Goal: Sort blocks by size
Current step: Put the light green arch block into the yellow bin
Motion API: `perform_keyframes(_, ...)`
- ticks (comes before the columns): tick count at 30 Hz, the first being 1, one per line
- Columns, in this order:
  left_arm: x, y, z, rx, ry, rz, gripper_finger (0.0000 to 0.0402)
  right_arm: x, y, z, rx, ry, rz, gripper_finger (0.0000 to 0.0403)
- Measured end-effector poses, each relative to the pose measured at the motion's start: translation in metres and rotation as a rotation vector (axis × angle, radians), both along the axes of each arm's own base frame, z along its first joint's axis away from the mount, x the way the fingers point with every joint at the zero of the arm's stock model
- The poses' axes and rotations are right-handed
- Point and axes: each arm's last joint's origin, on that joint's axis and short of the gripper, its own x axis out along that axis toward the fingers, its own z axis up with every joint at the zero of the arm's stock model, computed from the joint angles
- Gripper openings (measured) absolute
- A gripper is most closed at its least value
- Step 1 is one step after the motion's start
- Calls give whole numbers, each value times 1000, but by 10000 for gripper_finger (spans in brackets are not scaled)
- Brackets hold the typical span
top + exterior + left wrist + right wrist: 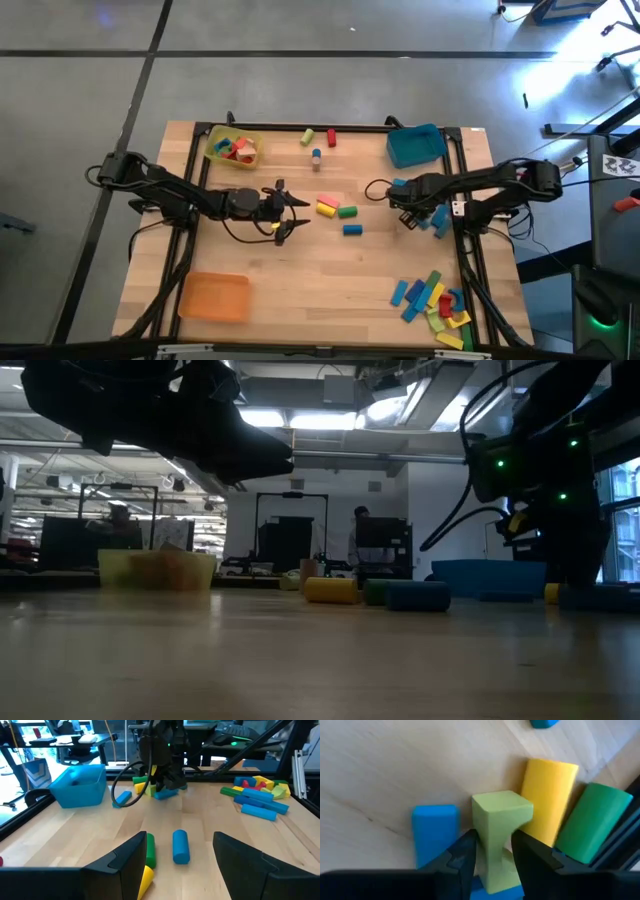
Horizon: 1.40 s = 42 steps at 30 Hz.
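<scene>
Wooden worktop (300, 280) mostly bare centrally; right hand (492, 852) closing on light-green block (497, 827) near right edge; left hand (177, 865) wide, empty.

On the bench (300, 290), three trays stood apart: one (231, 147) at the far left with blocks inside, one (416, 145) at the far right, one (213, 297) near left. Loose blocks (337, 209) lay mid-bench between my arms; a heap (433, 300) lay near right.

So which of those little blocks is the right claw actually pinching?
None yet; the light green block stands between the right gripper's fingertips; the blue, yellow and dark green ones beside it lie free.
</scene>
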Motion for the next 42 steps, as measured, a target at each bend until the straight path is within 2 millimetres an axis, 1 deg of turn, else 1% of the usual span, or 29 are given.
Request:
perform_keyframes(3,0,0,0,2,0,0,211,3,0,-2,-1,-18,4,123)
perform_keyframes(5,0,0,0,3,0,-1,211,4,0,-3,11,-15,6,114)
perform_keyframes(13,0,0,0,3,0,-1,211,6,0,-7,27,-17,27,50)
perform_keyframes(19,0,0,0,3,0,-1,211,5,0,-3,35,13,33,50)
perform_keyframes(23,0,0,0,3,0,-1,211,14,-1,14,27,19,48,56)
perform_keyframes(26,0,0,0,3,0,-1,211,25,-4,35,-14,14,81,55)
perform_keyframes(30,0,0,0,3,0,-1,211,43,-8,64,-66,-72,126,51)
perform_keyframes(35,0,0,0,-5,-1,1,211,70,-12,92,-124,-274,204,55)
perform_keyframes(42,0,0,-1,-18,12,8,211,111,-18,113,-257,-655,397,53)
